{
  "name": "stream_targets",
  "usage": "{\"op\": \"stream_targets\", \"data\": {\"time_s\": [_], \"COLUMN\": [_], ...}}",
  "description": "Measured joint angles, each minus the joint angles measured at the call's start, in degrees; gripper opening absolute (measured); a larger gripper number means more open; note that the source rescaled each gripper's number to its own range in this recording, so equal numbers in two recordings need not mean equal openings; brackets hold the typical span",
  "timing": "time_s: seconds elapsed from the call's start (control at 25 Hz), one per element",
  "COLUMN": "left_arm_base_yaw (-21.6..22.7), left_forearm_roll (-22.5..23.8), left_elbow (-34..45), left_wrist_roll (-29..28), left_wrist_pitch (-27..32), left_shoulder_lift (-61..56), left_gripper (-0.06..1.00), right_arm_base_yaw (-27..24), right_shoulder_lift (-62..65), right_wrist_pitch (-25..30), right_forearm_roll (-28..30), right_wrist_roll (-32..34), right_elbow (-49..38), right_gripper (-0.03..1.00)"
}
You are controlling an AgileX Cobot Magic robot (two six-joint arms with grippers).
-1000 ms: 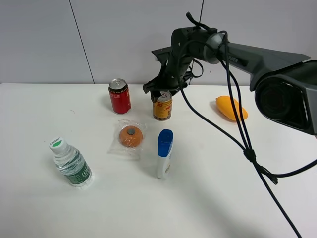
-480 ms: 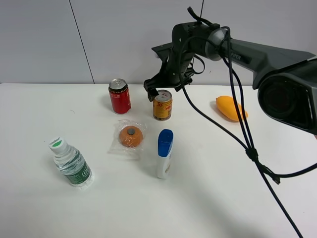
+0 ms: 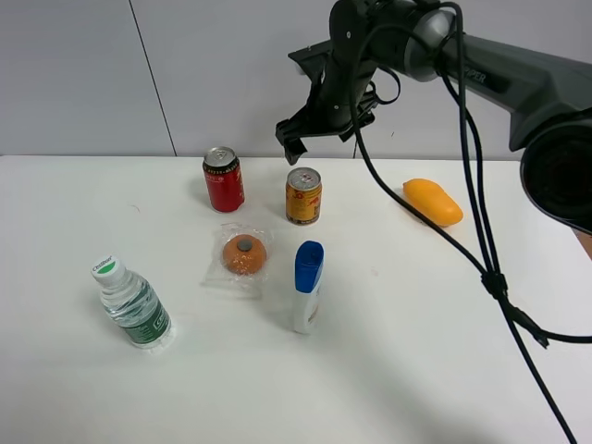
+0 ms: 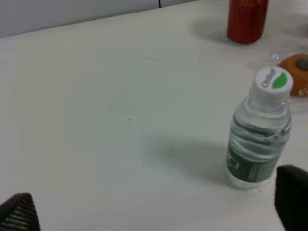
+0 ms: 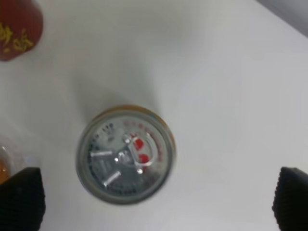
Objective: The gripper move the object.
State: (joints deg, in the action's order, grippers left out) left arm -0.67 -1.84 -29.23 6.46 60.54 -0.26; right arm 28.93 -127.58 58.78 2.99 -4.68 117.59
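Since the earlier frames the right gripper (image 3: 298, 141) has risen from just over the can (image 3: 303, 195) and now hangs well above it, jaws spread wide and holding nothing; the can stands where it did on the desk (image 3: 398, 351).

Near to far, overhead view: water bottle (image 3: 130, 302) at the front left; white bottle with a blue cap (image 3: 307, 286) standing upright; wrapped orange item (image 3: 244, 254); then the yellow-gold can, upright, with a red can (image 3: 224, 179) beside it and a yellow fruit (image 3: 432, 202) well to the right.

Risks, as judged: a renewed descent off centre could let a fingertip strike the rim and tip the can toward the red can or the wrapped item; the arm's trailing cable (image 3: 476, 240) could sweep the fruit.

The can shows a silver top with pull tab and red marks in the right wrist view (image 5: 125, 155), centred between the two dark fingertips (image 5: 21, 197).

The left gripper (image 4: 154, 211) is also spread wide and holds nothing, near the water bottle.
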Motion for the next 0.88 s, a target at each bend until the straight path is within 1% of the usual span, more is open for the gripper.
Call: {"op": "stream_targets", "data": {"time_s": [0.52,0.8,0.88], "left_arm_base_yaw": [0.0,0.0,0.0], "left_forearm_roll": [-0.06,-0.06,-0.06], "left_elbow": [0.0,0.0,0.0], "left_wrist_roll": [0.0,0.0,0.0], "left_wrist_pitch": [0.0,0.0,0.0], "left_shoulder_lift": [0.0,0.0,0.0], "left_gripper": [1.0,1.0,1.0], "right_arm_base_yaw": [-3.25,-5.47,-6.91], "right_shoulder_lift": [9.91,15.91,19.47], "right_wrist_pitch": [9.97,10.91,10.91], "right_forearm_roll": [3.44,5.96,6.67], "right_wrist_roll": [5.27,7.3,7.34], "right_elbow": [0.0,-0.08,-3.22], "right_gripper": [0.85,0.85,0.85]}}
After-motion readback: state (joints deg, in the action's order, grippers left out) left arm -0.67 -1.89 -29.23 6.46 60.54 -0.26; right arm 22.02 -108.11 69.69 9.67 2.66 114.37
